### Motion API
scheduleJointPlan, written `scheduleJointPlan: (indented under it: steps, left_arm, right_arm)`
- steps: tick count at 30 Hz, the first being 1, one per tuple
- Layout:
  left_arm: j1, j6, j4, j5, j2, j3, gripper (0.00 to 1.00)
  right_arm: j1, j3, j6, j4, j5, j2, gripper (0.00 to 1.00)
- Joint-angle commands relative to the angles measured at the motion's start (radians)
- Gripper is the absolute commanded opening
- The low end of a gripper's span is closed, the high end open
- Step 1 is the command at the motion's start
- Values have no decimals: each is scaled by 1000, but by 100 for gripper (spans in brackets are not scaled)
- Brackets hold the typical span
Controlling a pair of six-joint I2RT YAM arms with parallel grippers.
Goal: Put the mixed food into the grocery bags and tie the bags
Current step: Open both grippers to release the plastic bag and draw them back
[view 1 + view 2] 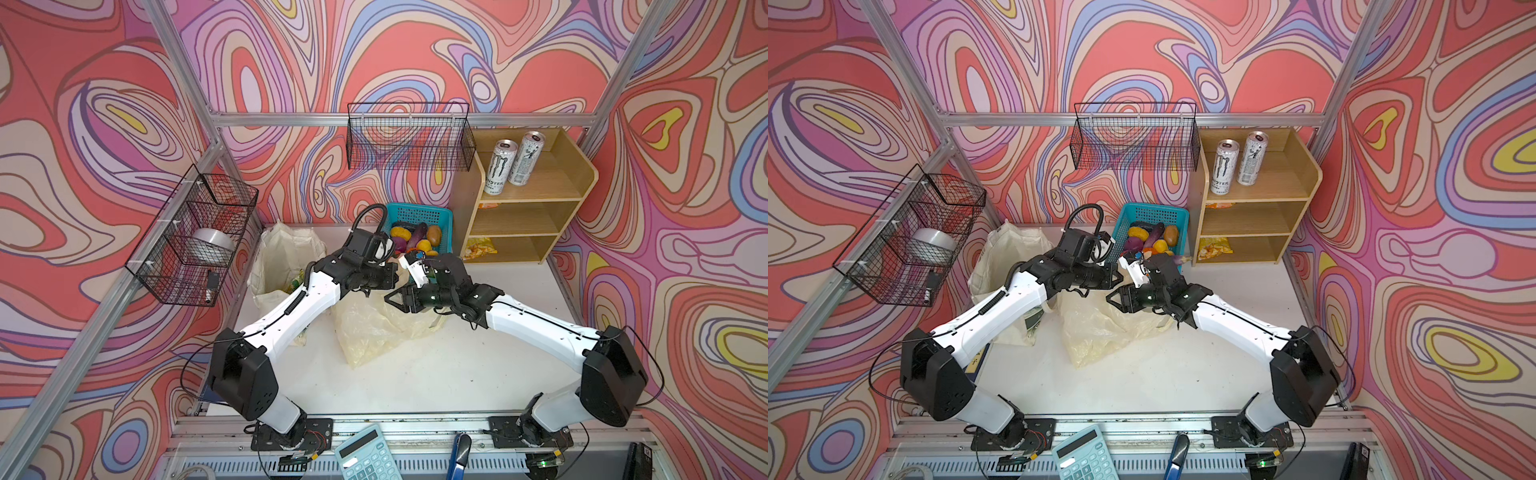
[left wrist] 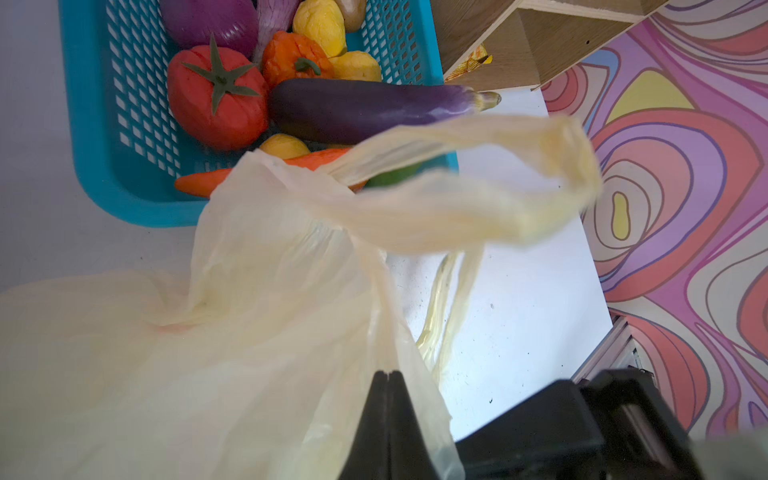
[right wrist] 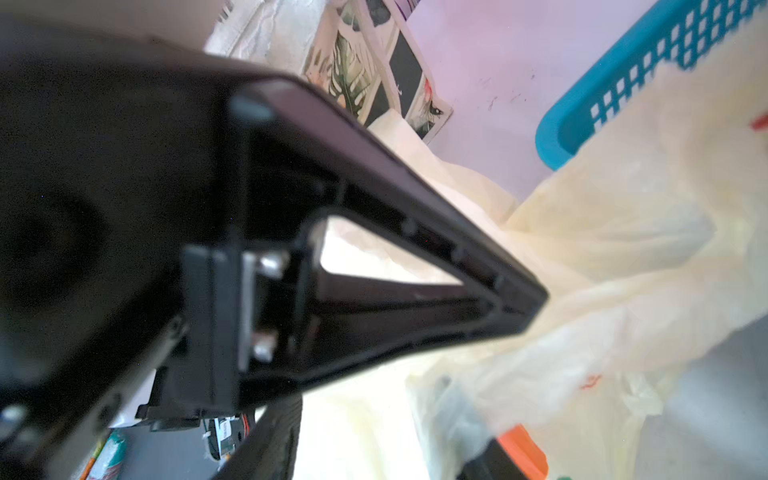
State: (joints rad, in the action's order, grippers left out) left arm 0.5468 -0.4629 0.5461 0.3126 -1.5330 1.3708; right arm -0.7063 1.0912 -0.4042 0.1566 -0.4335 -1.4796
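A thin pale-yellow plastic grocery bag lies crumpled mid-table, one loop handle lifted. My left gripper is shut on the bag's film near its mouth. Just beside it, my right gripper is open, with bag film draped over one finger. The mixed food sits in a teal basket behind the grippers: a tomato, an eggplant, a carrot and lemons. A cream canvas tote stands open at the left.
A wooden shelf at the back right holds two drink cans and a snack packet. Wire baskets hang on the back wall and the left wall. A calculator lies on the front rail.
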Motion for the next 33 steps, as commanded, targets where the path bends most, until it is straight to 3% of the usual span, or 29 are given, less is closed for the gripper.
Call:
scheduleJointPlan:
  steps: [1, 7, 12, 14, 16, 19, 23, 29, 33]
  left_arm:
    - [-26, 44, -37, -2, 82, -33, 0]
    - [-42, 89, -74, 19, 154, -86, 0]
    - [-44, 93, -59, 16, 190, -94, 1]
    - [-41, 86, -46, 19, 207, -99, 24]
    - [-19, 90, -26, -6, 226, -99, 40]
    - [54, 101, 11, -89, 236, -92, 54]
    - [179, 101, 72, -235, 183, -56, 63]
    - [345, 90, 219, -527, -23, 88, 74]
    - [386, 80, 285, -605, -155, 182, 78]
  right_arm:
    - [7, -16, 36, 73, 79, 112, 63]
    - [99, -36, 52, 141, 133, 212, 65]
    - [192, -22, 13, 154, 104, 188, 67]
    - [194, 0, 13, 179, 116, 167, 69]
    - [195, 2, 7, 195, 137, 154, 69]
    - [214, -19, -20, 192, 165, 156, 69]
    - [294, -53, -92, 204, 200, 175, 69]
    - [430, -101, -171, 207, 197, 230, 70]
    - [469, -114, -188, 221, 225, 255, 70]
